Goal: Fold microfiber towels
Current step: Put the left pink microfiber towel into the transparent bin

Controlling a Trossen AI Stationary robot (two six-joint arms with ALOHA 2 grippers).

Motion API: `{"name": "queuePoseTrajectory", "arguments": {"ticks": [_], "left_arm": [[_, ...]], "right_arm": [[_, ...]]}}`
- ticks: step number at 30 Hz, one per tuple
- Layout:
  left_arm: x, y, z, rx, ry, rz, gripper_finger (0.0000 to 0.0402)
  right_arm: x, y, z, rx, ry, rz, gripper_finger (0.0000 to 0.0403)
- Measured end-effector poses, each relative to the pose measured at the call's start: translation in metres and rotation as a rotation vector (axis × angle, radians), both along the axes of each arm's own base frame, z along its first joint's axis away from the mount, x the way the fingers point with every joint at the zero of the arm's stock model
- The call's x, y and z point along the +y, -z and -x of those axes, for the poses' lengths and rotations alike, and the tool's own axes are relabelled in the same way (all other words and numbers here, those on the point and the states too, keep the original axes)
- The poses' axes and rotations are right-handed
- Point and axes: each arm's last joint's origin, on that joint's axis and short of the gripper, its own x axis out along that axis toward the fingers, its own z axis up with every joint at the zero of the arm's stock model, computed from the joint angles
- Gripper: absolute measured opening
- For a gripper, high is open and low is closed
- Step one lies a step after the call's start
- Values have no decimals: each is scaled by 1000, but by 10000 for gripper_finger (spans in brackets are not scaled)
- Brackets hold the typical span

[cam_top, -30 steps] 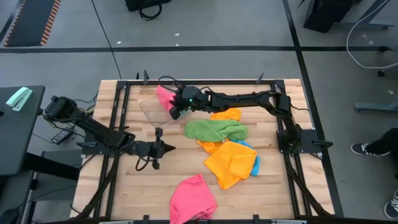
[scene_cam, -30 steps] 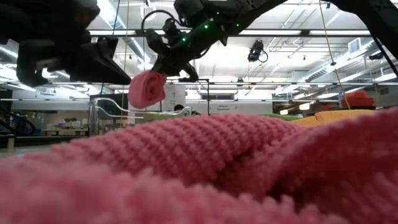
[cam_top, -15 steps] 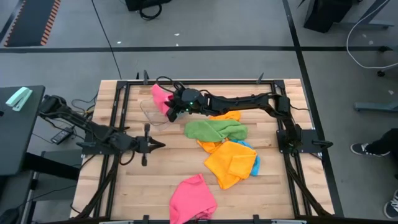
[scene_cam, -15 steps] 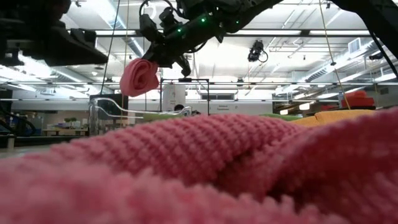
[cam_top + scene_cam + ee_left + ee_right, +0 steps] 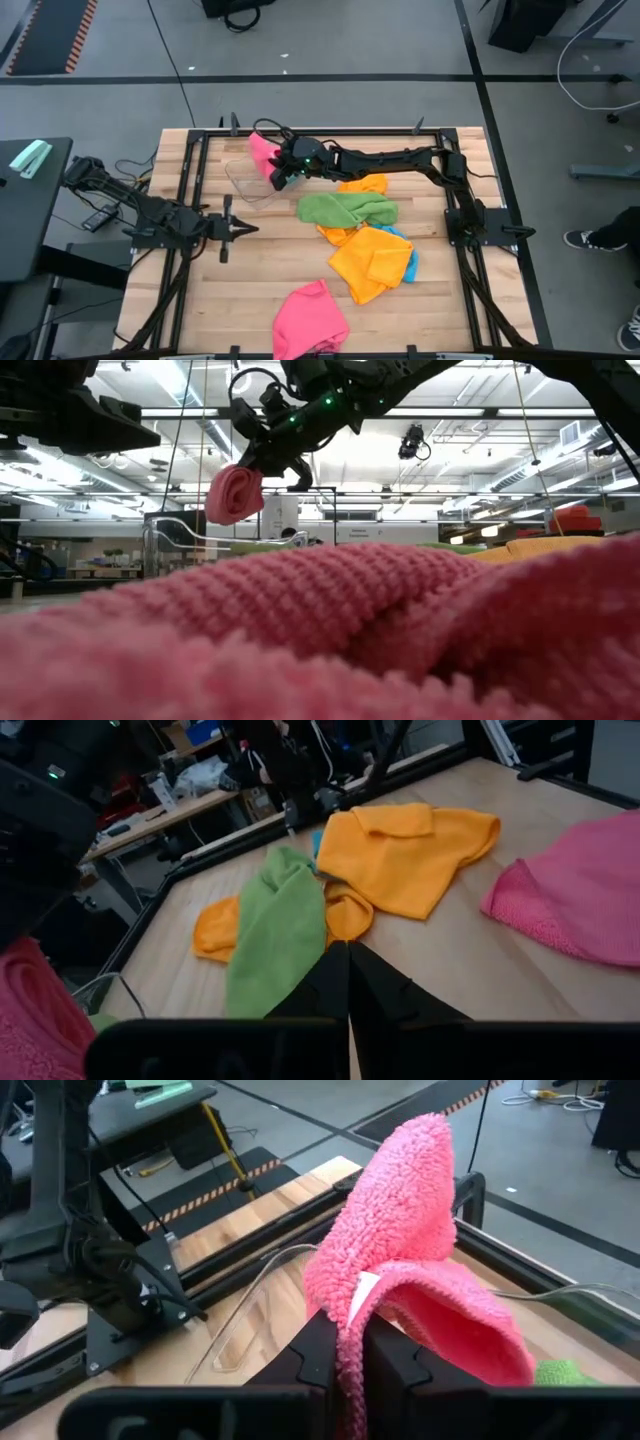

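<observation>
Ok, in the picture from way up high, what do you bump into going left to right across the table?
Left claw, shut → clear tub → pink towel held up by the right claw → green towel → blue towel peeking out at the orange pile's right edge.

Right gripper [image 5: 277,172] at table's far side, above clear plastic tub [image 5: 245,178] — pink microfiber towel [image 5: 263,153] pinched in it. Left gripper [image 5: 243,229] nearer, left of towel pile. Green towel [image 5: 345,209] over orange towels [image 5: 372,260] mid-table — second pink towel [image 5: 310,317] at near edge of wooden table [image 5: 250,290].
</observation>
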Motion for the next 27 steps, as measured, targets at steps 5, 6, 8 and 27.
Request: {"name": "queuePoseTrajectory", "arguments": {"ticks": [5, 6, 8, 27], "left_arm": [[3, -5, 4, -40, -25, -1, 25], [4, -6, 6, -50, -36, 0, 28], [5, -8, 8, -61, -45, -3, 28], [14, -25, 34, -231, -15, 4, 32]], "right_arm": [[4, 0, -4, -37, -9, 5, 42], [6, 1, -5, -50, -12, 6, 42], [11, 5, -8, -56, -21, 3, 42], [23, 2, -18, -198, -42, 0, 42]]}}
